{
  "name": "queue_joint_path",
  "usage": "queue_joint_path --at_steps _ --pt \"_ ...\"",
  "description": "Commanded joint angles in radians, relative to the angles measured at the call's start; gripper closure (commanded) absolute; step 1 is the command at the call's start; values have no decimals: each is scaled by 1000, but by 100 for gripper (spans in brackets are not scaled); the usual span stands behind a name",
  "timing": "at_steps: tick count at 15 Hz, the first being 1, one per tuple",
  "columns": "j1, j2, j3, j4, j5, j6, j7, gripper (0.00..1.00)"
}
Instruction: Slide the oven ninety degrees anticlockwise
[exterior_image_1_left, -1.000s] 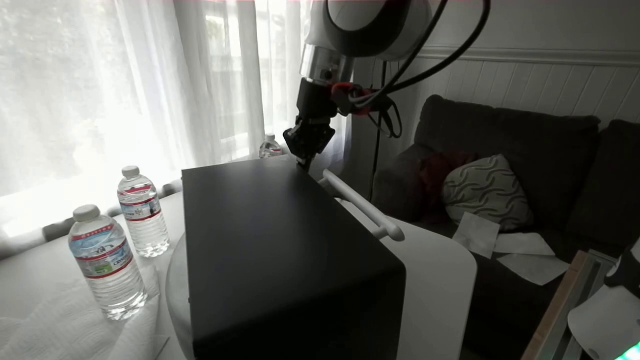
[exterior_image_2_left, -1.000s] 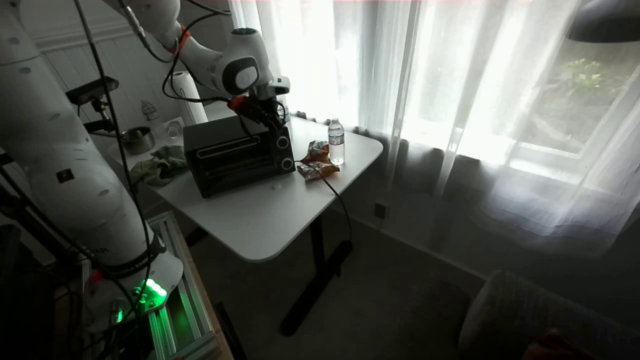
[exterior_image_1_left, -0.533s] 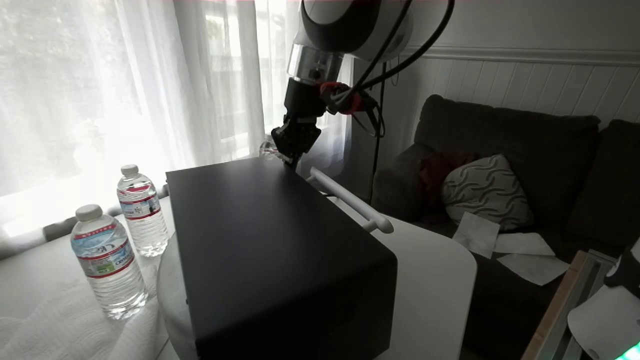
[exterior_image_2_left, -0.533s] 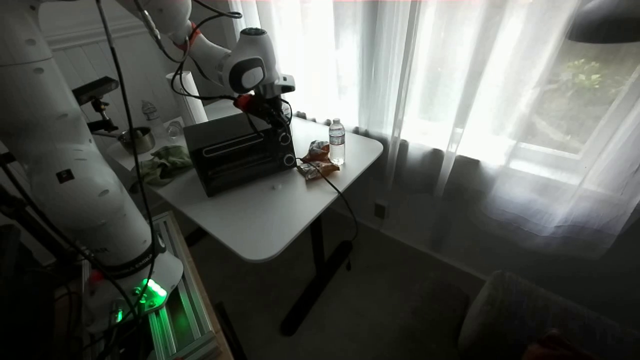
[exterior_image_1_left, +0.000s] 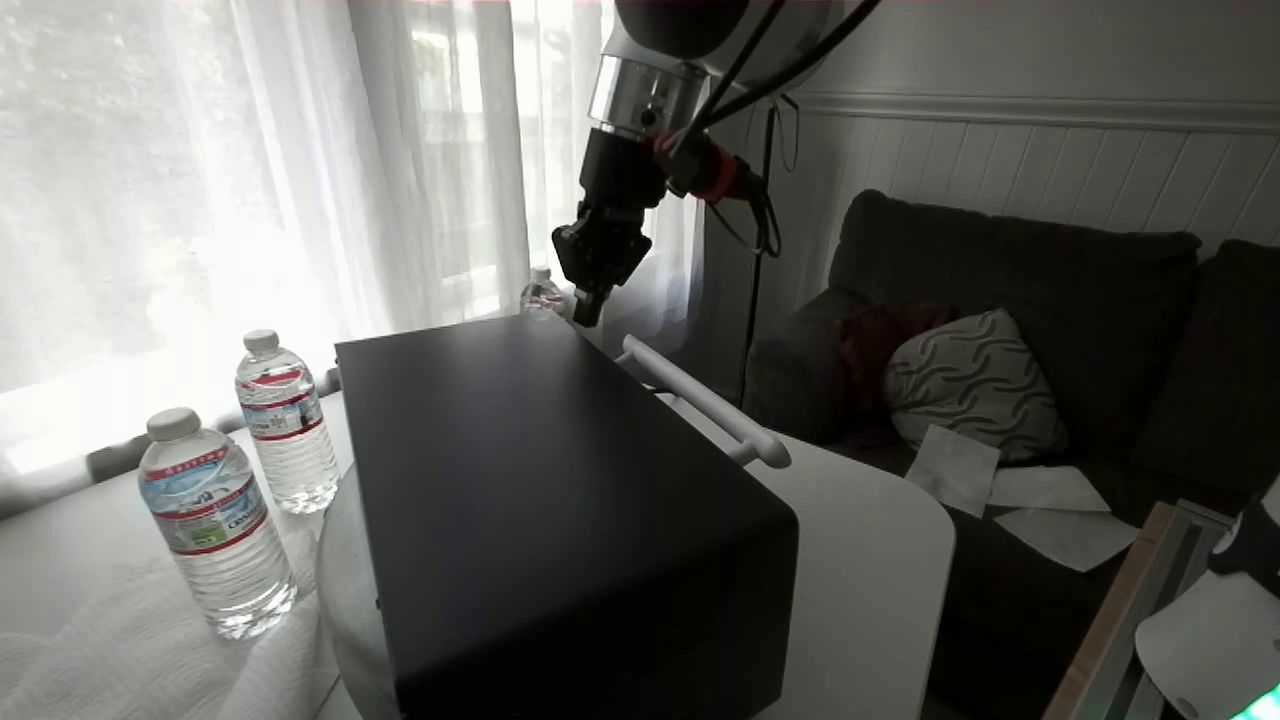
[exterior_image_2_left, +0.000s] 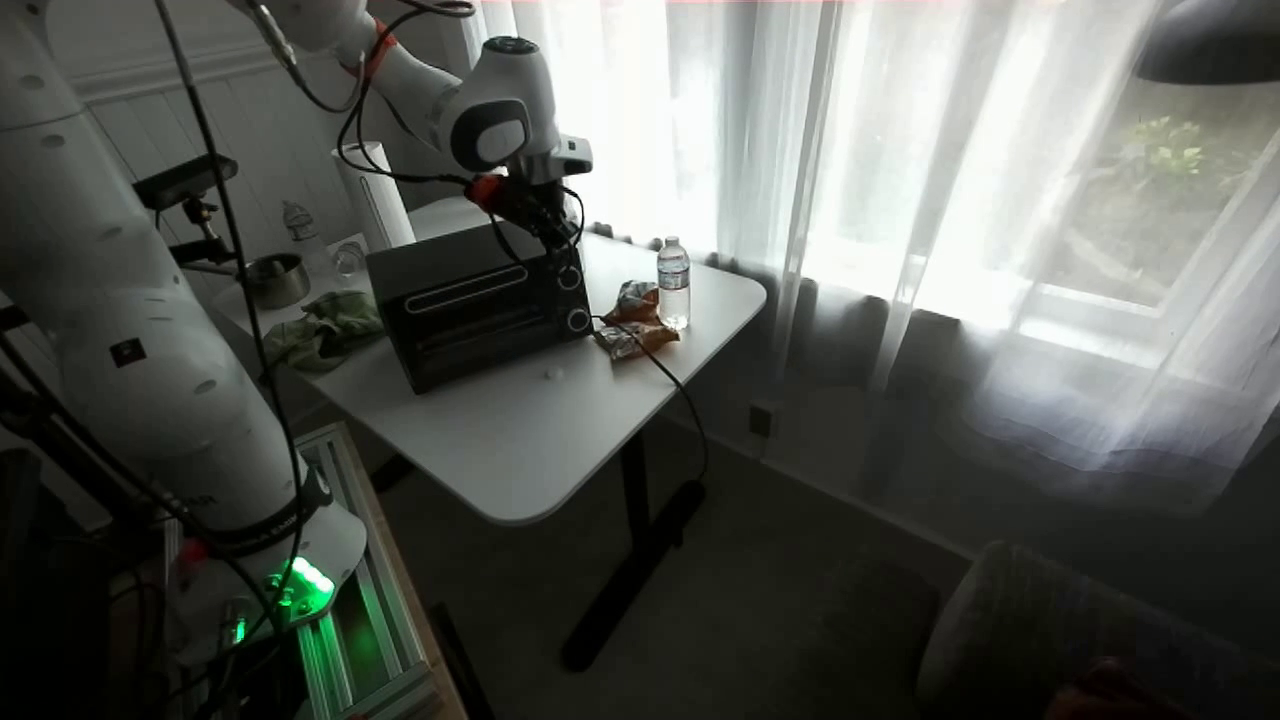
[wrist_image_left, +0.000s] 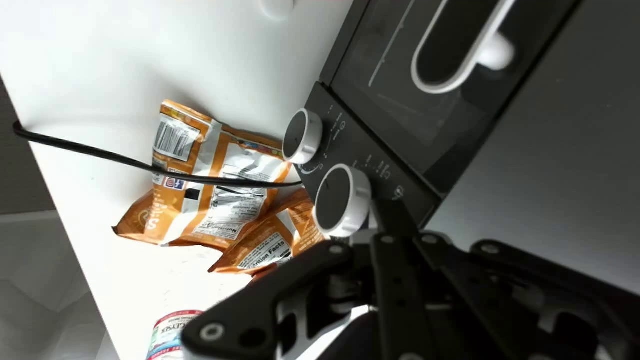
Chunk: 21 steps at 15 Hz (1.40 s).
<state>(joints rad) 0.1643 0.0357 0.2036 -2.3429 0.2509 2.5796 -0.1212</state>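
In the wrist view, the two knobs (wrist_image_left: 336, 200) of the oven (wrist_image_left: 475, 145) sit left of the fingers (wrist_image_left: 395, 217), its handle (wrist_image_left: 457, 42) to their upper right, its top (wrist_image_left: 545, 185) directly right. Farther left, two snack bags (wrist_image_left: 235, 210) lie on the table (wrist_image_left: 100, 65), a cord (wrist_image_left: 125, 160) across one; a bottle (wrist_image_left: 172, 331) stands lower left.

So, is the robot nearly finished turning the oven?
Done: the oven slid a little over the last second, perhaps turning slightly. In hand: the shut gripper is at the end with the knobs, holding nothing; I can't tell whether it touches. Left: maybe more pushing, because the door faces roughly toward a rounded table corner. I can't see where the oven started, so how much is a guess.
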Motion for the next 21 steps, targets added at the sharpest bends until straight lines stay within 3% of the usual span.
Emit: queue_joint_path --at_steps 1,4,7,11,13,18,21 --pt "-8 -145 -24 -95 -40 -54 29 100" --pt "-18 -237 -47 -139 -107 -197 49 100" --pt "0 -359 -77 -190 -57 -372 -66 100" --pt "11 -548 -88 -261 -86 -531 -89 100" --pt "16 -635 -96 -289 -101 -599 -98 72" --pt "22 -827 -146 -346 -135 -726 -167 38" --pt "12 -933 -187 -381 -173 -731 -214 18"
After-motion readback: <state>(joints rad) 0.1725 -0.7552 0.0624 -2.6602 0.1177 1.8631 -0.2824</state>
